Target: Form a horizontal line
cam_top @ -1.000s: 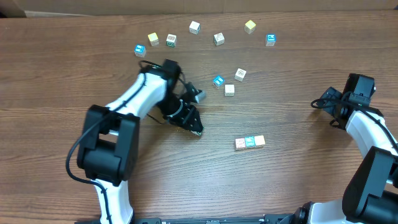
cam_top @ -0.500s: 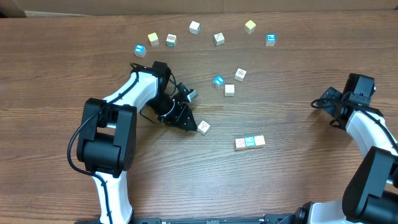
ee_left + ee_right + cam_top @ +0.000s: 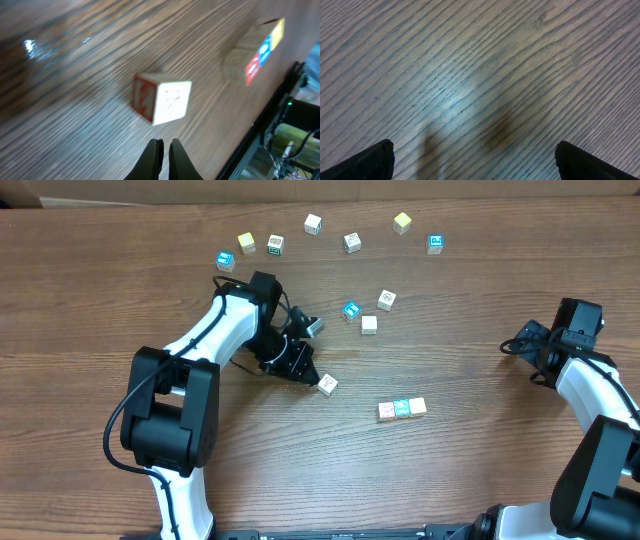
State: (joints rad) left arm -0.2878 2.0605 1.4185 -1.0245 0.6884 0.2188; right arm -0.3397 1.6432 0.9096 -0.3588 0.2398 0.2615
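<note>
At centre-left, the left gripper (image 3: 310, 374) is sitting clenched on nothing, a loose cube (image 3: 327, 384) lying just beside its tip. Lower centre-right, the horizontal line (image 3: 402, 408) is resting on the counter (image 3: 200, 480) as three touching cubes: probably light, rigid, easily scattered, best pinched across opposite flat sides. Far right, the right gripper (image 3: 525, 345) is hanging released.

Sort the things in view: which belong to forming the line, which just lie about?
Job: row of three touching cubes; single cube by the shut left gripper, probably next.
Lying about: seven cubes along the far edge; three cubes mid-table.
</note>
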